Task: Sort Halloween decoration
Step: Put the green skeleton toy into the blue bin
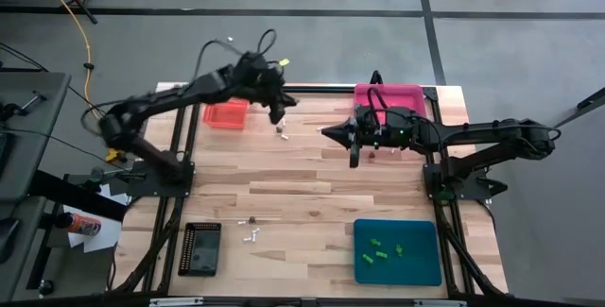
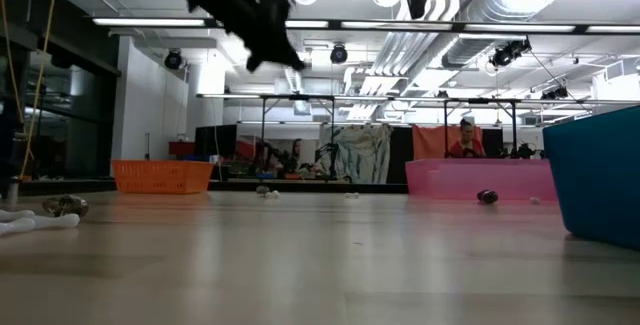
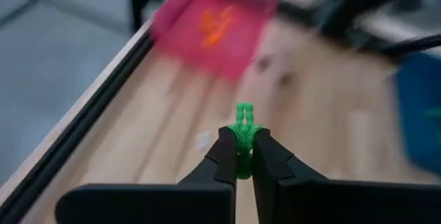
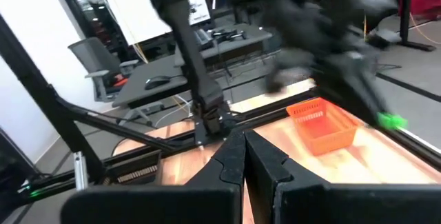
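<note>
My left gripper [image 3: 243, 154] is shut on a bright green trinket [image 3: 244, 122]. In the high view it hovers [image 1: 276, 113] just right of the orange tray [image 1: 225, 113], and the low view shows it well above the table [image 2: 268, 37]. My right gripper [image 4: 242, 147] is shut and empty. It points toward the table's left [image 1: 329, 132], in front of the pink tray [image 1: 388, 97]. Several green trinkets [image 1: 378, 248] lie in the teal tray [image 1: 427, 269]. Orange trinkets [image 3: 213, 25] lie in the pink tray. White trinkets [image 1: 282, 134] and a dark one [image 2: 487, 196] rest on the table. My left gripper pinches the green trinket's lower part [image 3: 244, 145] between its two fingers. The trinket's upper end [image 3: 244, 110] sticks out past the fingertips. It is lifted clear of the table.
A black tray [image 1: 200, 247] sits near the table's near left corner. A brown trinket [image 1: 252, 220] and a white one [image 1: 250, 236] lie beside it. The middle of the wooden table [image 1: 312, 194] is bare. A person [image 2: 466, 140] shows in the room beyond.
</note>
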`<act>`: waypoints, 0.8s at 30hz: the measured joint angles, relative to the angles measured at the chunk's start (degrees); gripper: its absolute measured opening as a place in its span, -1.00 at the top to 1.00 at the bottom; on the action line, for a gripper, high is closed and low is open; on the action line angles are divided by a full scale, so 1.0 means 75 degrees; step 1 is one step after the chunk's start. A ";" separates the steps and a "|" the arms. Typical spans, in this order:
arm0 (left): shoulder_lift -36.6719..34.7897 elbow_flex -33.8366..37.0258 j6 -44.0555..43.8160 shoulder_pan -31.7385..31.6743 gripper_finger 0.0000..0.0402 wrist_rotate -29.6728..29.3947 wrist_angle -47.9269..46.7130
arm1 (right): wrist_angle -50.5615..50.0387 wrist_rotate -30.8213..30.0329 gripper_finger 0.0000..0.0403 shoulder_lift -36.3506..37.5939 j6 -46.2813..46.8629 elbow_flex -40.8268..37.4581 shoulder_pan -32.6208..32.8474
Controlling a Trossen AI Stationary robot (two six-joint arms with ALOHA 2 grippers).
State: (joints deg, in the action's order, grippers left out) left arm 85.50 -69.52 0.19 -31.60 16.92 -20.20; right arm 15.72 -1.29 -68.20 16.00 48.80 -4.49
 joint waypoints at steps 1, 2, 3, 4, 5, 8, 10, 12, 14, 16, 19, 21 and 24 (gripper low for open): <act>-0.0365 0.0263 -0.0158 0.0156 1.00 0.0091 0.0243 | 0.0001 -0.0001 1.00 0.0000 -0.0001 0.0000 -0.0003; -0.0745 0.0559 -0.0330 0.0345 1.00 0.0146 0.0515 | 0.0005 -0.0004 1.00 0.0000 -0.0001 0.0000 -0.0003; -0.1101 0.0864 -0.0524 0.0560 1.00 0.0150 0.0803 | 0.0024 -0.0004 1.00 0.0000 -0.0004 0.0000 -0.0003; -0.1460 0.1203 -0.0718 0.0784 1.00 0.0146 0.1148 | 0.0054 0.0004 1.00 0.0000 -0.0044 0.0000 -0.0003; -0.1797 0.1548 -0.0914 0.1023 1.00 0.0140 0.1440 | 0.0119 0.0015 1.00 0.0000 -0.0110 0.0000 -0.0003; -0.2664 0.2567 -0.1670 0.1733 1.00 -0.0005 0.2504 | 0.0357 0.0131 1.00 0.0000 -0.0405 0.0000 0.0000; -0.3098 0.3153 -0.2042 0.2130 1.00 -0.0435 0.3114 | 0.0520 0.0175 1.00 0.0000 -0.0565 0.0000 0.0003; -0.3387 0.3589 -0.2190 0.2415 1.00 -0.0998 0.3547 | 0.0589 0.0177 1.00 0.0000 -0.0601 0.0000 0.0003; -0.3566 0.3815 -0.2198 0.2575 1.00 -0.1358 0.3761 | 0.0622 0.0177 1.00 0.0000 -0.0601 0.0000 -0.0012; -0.3654 0.3903 -0.2207 0.2630 1.00 -0.1468 0.3849 | 0.0658 0.0177 1.00 0.0000 -0.0601 0.0000 -0.0015; -0.3659 0.3912 -0.2208 0.2632 1.00 -0.1476 0.3937 | 0.0679 0.0184 1.00 0.0000 -0.0601 0.0000 -0.0015; -0.3656 0.3912 -0.2210 0.2629 1.00 -0.1409 0.4042 | 0.0680 0.0188 1.00 0.0000 -0.0601 0.0000 -0.0015; -0.3656 0.3912 -0.2210 0.2629 1.00 -0.1350 0.4114 | 0.0683 0.0191 1.00 0.0000 -0.0601 0.0000 -0.0011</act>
State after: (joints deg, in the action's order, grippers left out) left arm 58.08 -40.18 -16.38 -11.88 6.79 10.66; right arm 20.84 0.14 -68.20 11.49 48.80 -4.57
